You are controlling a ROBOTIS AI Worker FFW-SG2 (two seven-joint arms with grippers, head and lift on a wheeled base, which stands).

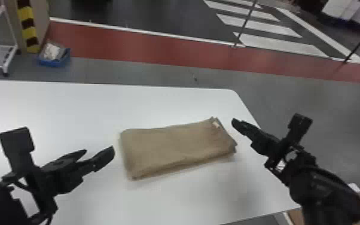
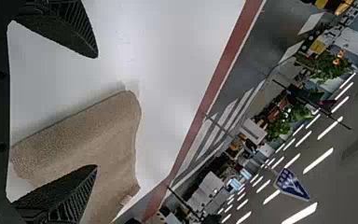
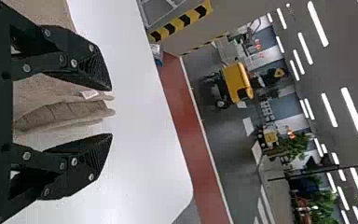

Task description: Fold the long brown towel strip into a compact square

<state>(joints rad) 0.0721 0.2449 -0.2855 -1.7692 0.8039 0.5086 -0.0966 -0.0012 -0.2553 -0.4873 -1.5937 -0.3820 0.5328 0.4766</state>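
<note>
Towel (image 1: 176,146) lies layered on the worktop (image 1: 68,107), long axis running between my two released grippers. The left gripper (image 2: 97,112) hangs beside its left end, the right gripper (image 3: 111,112) near its tagged end; neither looks clearly nearer. I'd fold end over end next.

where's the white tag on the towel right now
In the head view, the white tag sits at the far right corner of the folded brown towel, on the side facing the right hand.
</note>
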